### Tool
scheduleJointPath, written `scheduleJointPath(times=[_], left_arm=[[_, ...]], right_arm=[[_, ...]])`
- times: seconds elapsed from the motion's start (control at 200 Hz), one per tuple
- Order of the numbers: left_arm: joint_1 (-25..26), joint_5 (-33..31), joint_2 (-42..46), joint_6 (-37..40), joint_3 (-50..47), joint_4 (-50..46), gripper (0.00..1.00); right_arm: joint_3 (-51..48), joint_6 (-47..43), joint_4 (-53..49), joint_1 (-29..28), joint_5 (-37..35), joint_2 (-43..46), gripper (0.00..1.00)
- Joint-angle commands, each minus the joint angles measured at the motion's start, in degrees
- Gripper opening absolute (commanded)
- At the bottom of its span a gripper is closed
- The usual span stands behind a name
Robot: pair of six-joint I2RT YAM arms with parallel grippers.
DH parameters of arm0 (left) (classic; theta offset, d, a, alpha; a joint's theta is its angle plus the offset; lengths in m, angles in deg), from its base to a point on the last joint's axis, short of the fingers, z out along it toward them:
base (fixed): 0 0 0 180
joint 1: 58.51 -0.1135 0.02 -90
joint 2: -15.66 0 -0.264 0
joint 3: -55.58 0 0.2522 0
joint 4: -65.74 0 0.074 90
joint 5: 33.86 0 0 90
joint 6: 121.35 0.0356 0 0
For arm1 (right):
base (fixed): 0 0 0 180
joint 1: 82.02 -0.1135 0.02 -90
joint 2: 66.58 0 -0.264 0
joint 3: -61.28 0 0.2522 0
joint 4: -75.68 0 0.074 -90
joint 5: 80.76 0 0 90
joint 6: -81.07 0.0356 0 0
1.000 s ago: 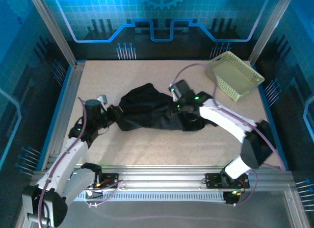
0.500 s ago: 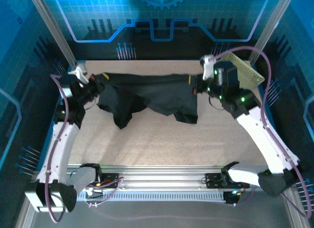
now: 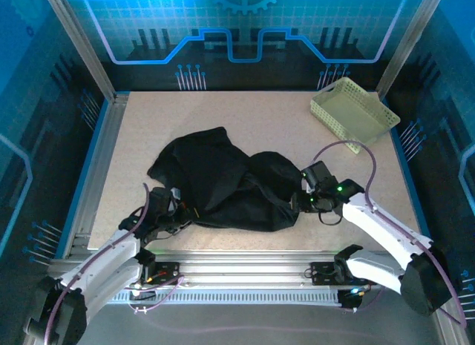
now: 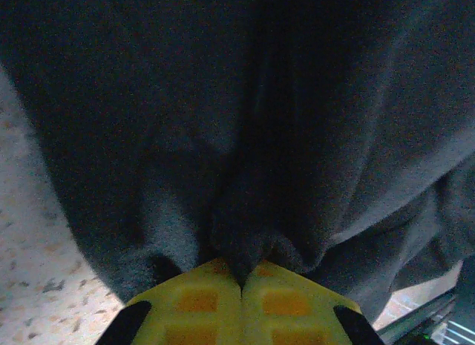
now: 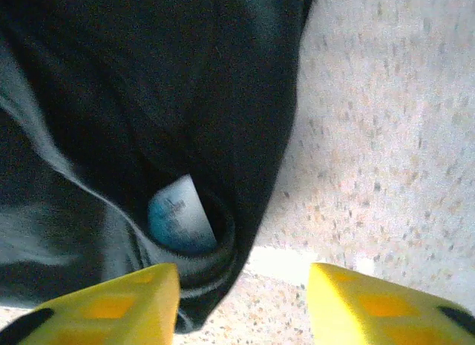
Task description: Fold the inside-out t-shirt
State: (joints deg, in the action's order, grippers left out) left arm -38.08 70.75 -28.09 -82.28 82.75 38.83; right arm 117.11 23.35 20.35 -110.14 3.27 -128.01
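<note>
T-shirt (image 3: 223, 185) crumpled in heap on surface (image 3: 245, 119), well apart from basket (image 3: 352, 115). Soft, light, limp; likely sags, bunches. Left gripper (image 4: 241, 286) clamped on fabric edge. Right gripper (image 5: 241, 274) spread apart beside neck tag (image 5: 180, 211); collar seam looks best hold.

Black t-shirt (image 3: 223, 183) crumpled on the table

Black t-shirt (image 3: 223, 185) on your speckled beige table (image 3: 245, 111).
You see its neck tag (image 5: 180, 211) pale bluish-white, the lattice basket (image 3: 352, 113) pale yellow-green, and the finger pads (image 4: 197, 300) yellow with orange squares.
</note>
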Motion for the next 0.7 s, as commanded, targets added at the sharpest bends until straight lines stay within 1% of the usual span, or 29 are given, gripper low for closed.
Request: scheduleJointPath(times=[0.0,0.125,0.195,0.22,0.305,0.4,0.425,0.485,0.51,0.55,0.59,0.625,0.65,0.695], left_arm=[[0.40,-0.91,0.51,0.31,1.68,1.08,0.00],[0.50,-0.65,-0.44,1.14,2.24,1.07,0.00],[0.57,-1.06,-0.04,1.52,2.16,0.55,0.00],[0.57,-1.45,0.05,1.59,2.19,0.21,0.01],[0.64,-1.99,0.48,2.46,2.62,-0.93,0.13],[0.61,-5.08,0.81,4.63,5.37,-6.57,0.20],[0.70,-6.48,0.98,5.43,6.42,-8.74,0.26],[0.80,-10.31,1.42,6.96,9.40,-13.56,0.44],[0.84,-11.86,1.55,7.47,10.46,-15.20,0.48],[0.91,-13.84,1.73,8.28,12.11,-16.97,0.52],[1.05,-15.12,1.55,9.10,13.37,-17.31,0.54],[1.27,-15.85,0.81,9.71,14.28,-16.79,0.57],[1.63,-16.16,-0.12,10.13,15.16,-16.11,0.58],[2.83,-16.47,-2.48,11.56,16.86,-14.60,0.65]], right_arm=[[7.74,0.34,2.66,-2.42,-1.53,-2.13,0.55],[13.94,-0.39,5.77,-10.96,-2.77,-9.93,0.57],[16.81,0.07,6.91,-14.28,-3.76,-15.21,0.57],[17.60,-0.33,7.89,-15.47,-4.05,-17.49,0.57],[20.61,-1.61,8.79,-17.25,-7.49,-24.36,0.57],[23.32,-2.70,8.99,-16.99,-11.42,-31.46,0.60],[23.77,-3.04,9.12,-16.84,-12.16,-32.67,0.61],[25.00,-3.55,9.36,-16.28,-13.17,-35.59,0.63],[25.36,-3.60,9.46,-15.99,-13.28,-36.52,0.63],[25.73,-3.83,10.01,-15.59,-12.85,-37.64,0.63],[26.17,-4.24,10.58,-15.30,-12.21,-38.52,0.62],[26.60,-4.65,10.90,-15.21,-11.53,-39.09,0.58],[26.94,-4.90,11.06,-15.19,-11.10,-39.42,0.55],[27.38,-5.24,11.06,-15.10,-10.39,-39.59,0.46]])
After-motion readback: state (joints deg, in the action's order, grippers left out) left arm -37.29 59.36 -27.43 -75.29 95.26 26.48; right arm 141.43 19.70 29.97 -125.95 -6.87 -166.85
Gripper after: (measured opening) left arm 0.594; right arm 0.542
